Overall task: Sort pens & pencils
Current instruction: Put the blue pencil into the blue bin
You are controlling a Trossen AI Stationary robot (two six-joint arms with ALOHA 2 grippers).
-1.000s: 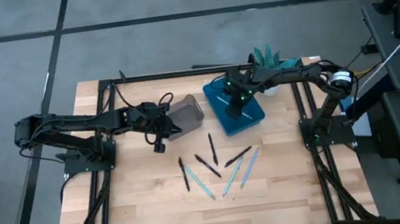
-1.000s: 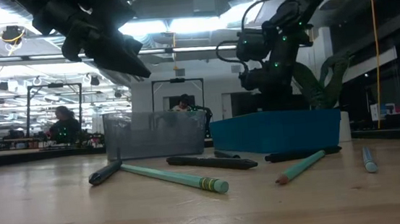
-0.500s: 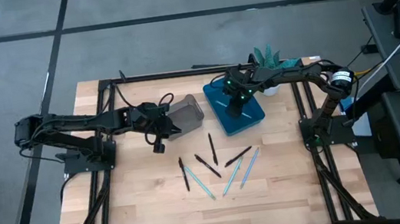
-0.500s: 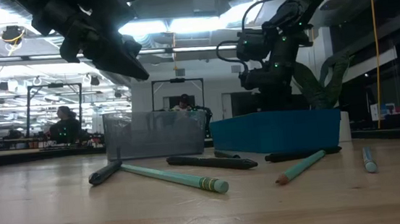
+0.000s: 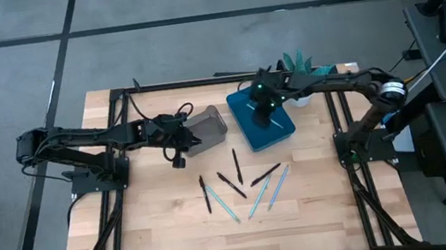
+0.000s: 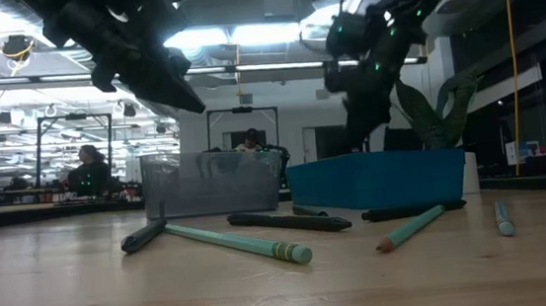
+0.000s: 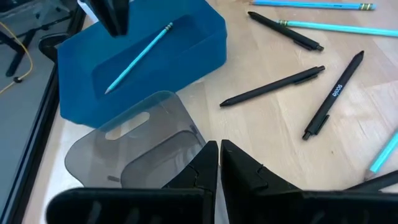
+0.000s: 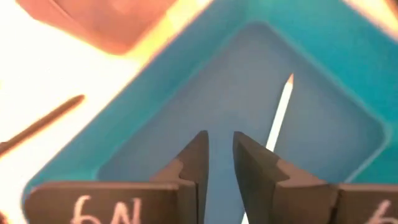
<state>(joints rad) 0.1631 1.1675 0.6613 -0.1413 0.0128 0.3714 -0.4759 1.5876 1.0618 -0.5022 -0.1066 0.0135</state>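
Note:
Several black sticks (image 5: pixel 231 184) and light blue sticks (image 5: pixel 258 196) lie flat on the wooden table, near of two bins. One more light blue stick (image 8: pixel 280 112) lies inside the blue bin (image 5: pixel 252 138). My right gripper (image 8: pixel 221 146) hangs above that bin's inside (image 5: pixel 267 121), slightly open and holding nothing. My left gripper (image 7: pixel 219 152) hovers shut and empty (image 5: pixel 191 142) at the near edge of the grey see-through bin (image 7: pixel 137 146), above the table (image 6: pixel 194 100). I see nothing inside the grey bin.
The grey bin (image 5: pixel 206 127) and blue bin (image 6: pixel 376 179) stand side by side at the table's far middle. A green plant (image 5: pixel 297 63) stands behind the blue bin. Bare wood lies along the table's near edge (image 5: pixel 238 239).
My right gripper has risen above the blue bin and shifted a little toward the table's far side. The left arm and the sticks on the table have stayed put.

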